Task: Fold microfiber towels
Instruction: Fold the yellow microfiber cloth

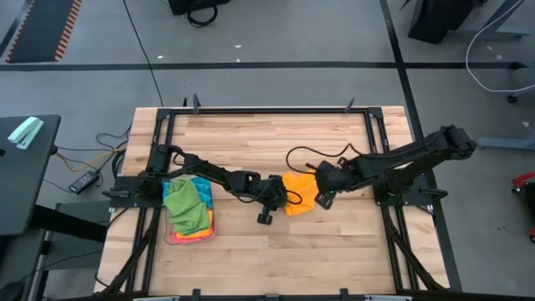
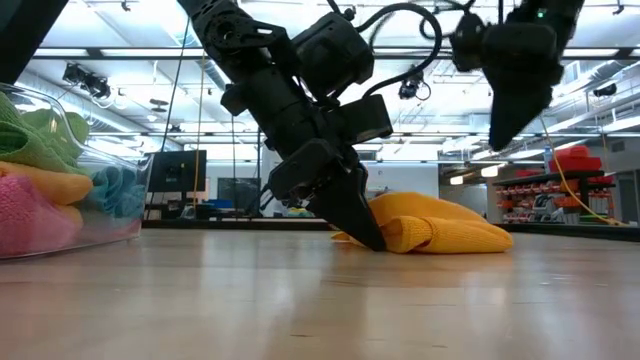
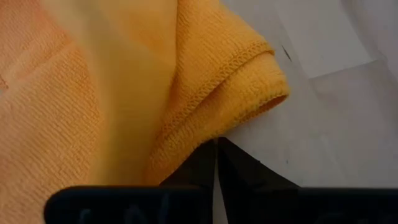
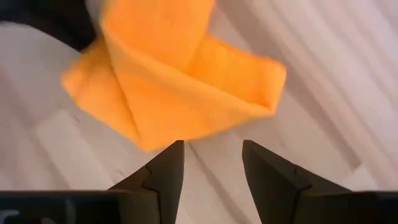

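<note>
**Orange towel pinched at mid-table**

Left gripper [image 3: 216, 163] is sitting closed on the orange towel's [image 1: 299, 193] folded edge, fingertips down at the table [image 1: 276, 251]. One towel is lying crumpled mid-table, its long axis running across the low view. Right gripper [image 4: 211, 163] is hovering open just above it, holding nothing. More towels are bunching in the tray [image 1: 191, 237]: green, pink, blue, orange; their count is hard to make out.

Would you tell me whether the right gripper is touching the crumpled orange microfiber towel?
Apart. In the right wrist view the right gripper hangs with open jaws, bare table showing between it and the orange microfiber towel.
</note>
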{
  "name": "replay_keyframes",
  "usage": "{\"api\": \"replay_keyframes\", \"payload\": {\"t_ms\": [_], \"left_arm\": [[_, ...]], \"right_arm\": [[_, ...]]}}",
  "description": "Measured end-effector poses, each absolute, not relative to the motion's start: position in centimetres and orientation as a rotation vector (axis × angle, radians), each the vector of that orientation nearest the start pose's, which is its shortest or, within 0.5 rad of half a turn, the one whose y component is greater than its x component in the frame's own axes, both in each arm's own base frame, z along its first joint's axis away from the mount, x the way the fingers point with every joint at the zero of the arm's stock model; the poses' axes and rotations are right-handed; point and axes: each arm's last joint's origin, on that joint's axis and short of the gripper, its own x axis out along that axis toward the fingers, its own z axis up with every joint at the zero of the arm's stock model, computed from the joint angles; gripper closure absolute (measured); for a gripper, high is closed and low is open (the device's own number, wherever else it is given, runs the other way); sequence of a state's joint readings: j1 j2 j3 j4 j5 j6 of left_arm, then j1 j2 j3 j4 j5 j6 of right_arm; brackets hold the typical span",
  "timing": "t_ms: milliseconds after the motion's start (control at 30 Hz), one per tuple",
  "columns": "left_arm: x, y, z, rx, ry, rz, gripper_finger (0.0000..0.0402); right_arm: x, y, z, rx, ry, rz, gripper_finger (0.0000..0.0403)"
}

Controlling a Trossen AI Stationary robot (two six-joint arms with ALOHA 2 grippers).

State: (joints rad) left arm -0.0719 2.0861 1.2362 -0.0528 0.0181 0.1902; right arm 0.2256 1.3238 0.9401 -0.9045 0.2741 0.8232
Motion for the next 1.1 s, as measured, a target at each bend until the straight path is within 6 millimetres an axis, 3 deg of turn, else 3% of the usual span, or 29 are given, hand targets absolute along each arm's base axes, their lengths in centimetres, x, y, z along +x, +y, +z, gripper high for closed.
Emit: {"api": "replay_keyframes", "payload": {"t_ms": [167,333,533,700,1100], "left_arm": [[41.6,-3.0,11.3,0.204,0.891,-0.171,0.0373],[41.6,-3.1,11.3,0.205,0.891,-0.171,0.0372],[41.6,-3.1,11.3,0.205,0.893,-0.172,0.0382],[41.6,-3.1,11.3,0.206,0.892,-0.172,0.0379],[41.6,-3.1,11.3,0.208,0.886,-0.173,0.0386]], "right_arm": [[23.3,4.9,24.0,0.257,1.052,-0.394,0.0231],[24.6,4.6,23.4,0.114,1.013,-0.315,0.0231],[26.0,3.8,20.2,0.054,0.889,-0.151,0.0228],[25.6,2.6,18.0,0.037,0.842,-0.1,0.0214],[26.5,0.7,14.9,0.051,0.776,0.035,0.0216]]}}
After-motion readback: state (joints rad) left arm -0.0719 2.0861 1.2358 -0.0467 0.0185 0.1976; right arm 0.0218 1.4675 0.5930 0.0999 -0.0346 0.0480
